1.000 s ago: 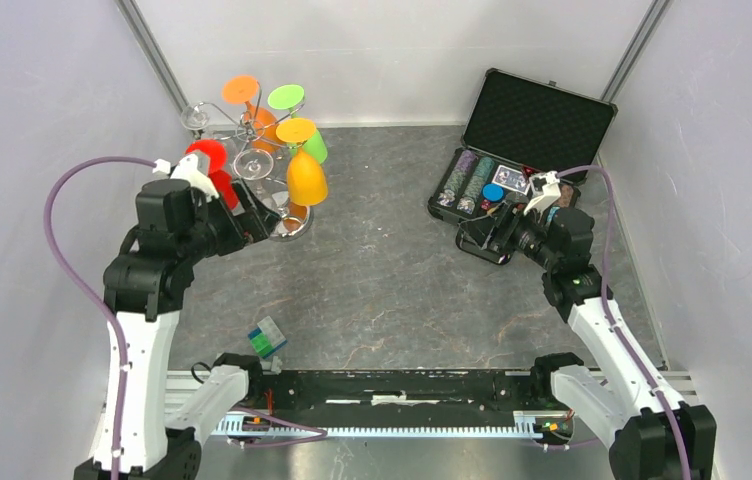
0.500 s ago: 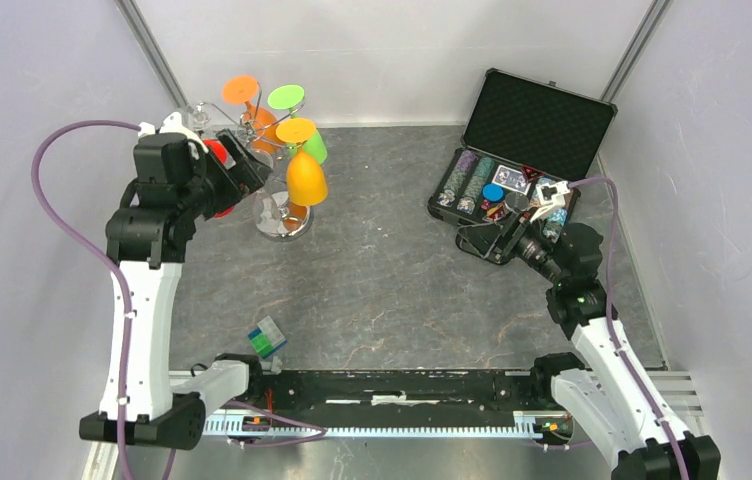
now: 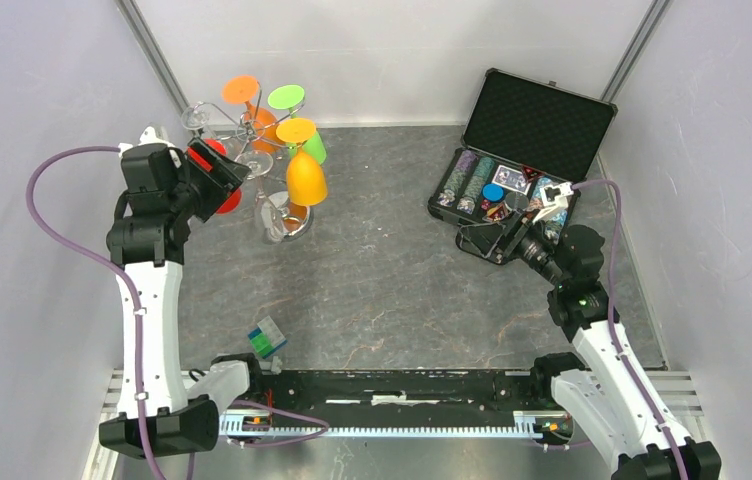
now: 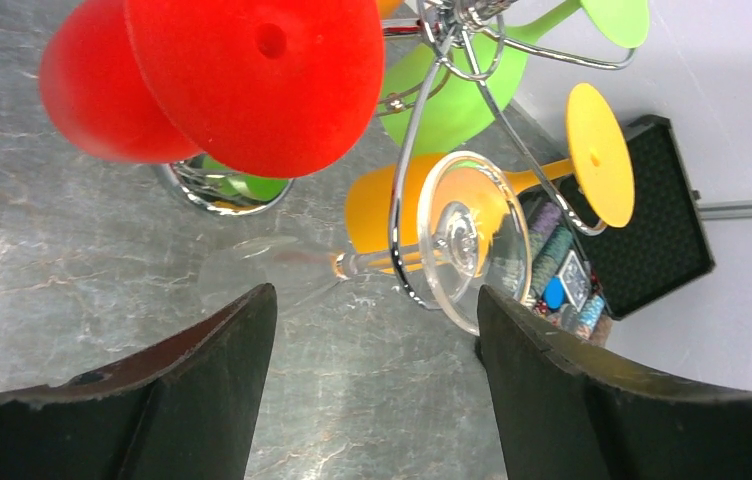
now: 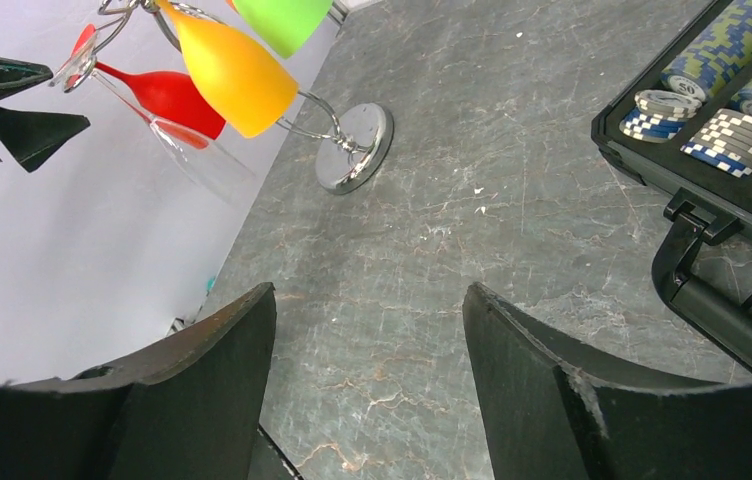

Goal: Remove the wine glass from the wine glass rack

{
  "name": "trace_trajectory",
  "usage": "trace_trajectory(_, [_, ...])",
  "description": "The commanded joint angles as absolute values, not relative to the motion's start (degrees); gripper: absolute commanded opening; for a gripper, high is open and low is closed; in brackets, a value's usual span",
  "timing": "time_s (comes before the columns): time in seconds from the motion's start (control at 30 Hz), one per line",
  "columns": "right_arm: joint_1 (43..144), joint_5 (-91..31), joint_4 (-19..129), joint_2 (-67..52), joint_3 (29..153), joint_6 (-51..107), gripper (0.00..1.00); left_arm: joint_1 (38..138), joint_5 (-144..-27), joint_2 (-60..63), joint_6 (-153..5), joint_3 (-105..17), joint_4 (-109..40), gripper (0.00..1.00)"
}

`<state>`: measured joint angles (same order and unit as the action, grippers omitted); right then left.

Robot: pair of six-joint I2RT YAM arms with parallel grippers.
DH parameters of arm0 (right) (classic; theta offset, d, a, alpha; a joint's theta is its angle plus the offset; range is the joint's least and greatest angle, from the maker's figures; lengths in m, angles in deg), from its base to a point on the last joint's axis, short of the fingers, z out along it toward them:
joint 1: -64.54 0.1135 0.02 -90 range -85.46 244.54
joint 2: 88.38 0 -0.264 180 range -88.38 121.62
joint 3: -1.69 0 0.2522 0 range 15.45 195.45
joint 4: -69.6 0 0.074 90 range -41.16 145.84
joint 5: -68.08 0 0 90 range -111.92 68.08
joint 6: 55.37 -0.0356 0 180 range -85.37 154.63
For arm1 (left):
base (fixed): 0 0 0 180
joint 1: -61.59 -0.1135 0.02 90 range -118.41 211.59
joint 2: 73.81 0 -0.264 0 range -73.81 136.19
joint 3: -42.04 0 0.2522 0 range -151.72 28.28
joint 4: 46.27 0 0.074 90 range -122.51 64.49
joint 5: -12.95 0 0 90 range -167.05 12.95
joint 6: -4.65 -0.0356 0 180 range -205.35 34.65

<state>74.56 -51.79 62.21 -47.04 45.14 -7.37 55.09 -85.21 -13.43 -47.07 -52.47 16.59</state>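
Now left gripper (image 4: 373, 318) gapes empty beside the wine glass rack (image 5: 354, 147).
Red wine glass (image 4: 252, 80) hangs upper left; right gripper (image 5: 367, 305) also parted, empty.

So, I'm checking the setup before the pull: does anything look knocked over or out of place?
Nothing looks spilled or broken; the wine glass rack stands upright. Only a small green and blue block sits askew by itself, lower left in the top view.

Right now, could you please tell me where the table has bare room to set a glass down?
The table is bare in its middle, between the wine glass rack and the chip case, and right of the cube. The rack's corner is crowded with hanging glasses.
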Motion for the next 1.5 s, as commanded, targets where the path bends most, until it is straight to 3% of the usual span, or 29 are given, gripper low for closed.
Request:
trace_trajectory(0.0, [74.73, -50.06, 64.16, -46.91, 45.16, -8.93, 0.73, 53.48, -91.57, -14.12, -44.32, -51.22, 9.55, 0.8])
trace_trajectory(0.3, [74.67, -49.87, 64.72, -43.82, 46.0, -8.57, 0.73, 52.89, -95.9, -13.69, -41.93, -48.59, 7.3, 0.77])
trace_trajectory(0.57, [74.76, -50.22, 65.89, -42.12, 45.26, -8.53, 0.7, 52.8, -96.12, -14.3, -40.88, -45.27, 6.06, 0.63])
trace_trajectory(0.7, [74.74, -50.32, 65.96, -41.92, 44.99, -8.18, 0.7, 52.8, -91.41, -15.52, -41.66, -44.99, 8.91, 0.69])
trace_trajectory(1.0, [74.74, -50.59, 66.08, -41.59, 44.81, -7.74, 0.7, 52.64, -91.25, -17.17, -39.32, -45.23, 9.35, 0.7])
trace_trajectory(1.47, [74.73, -50.92, 66.02, -41.22, 44.83, -6.38, 0.69, 51.93, -96.74, -19.36, -24.97, -40.71, -0.6, 0.41])
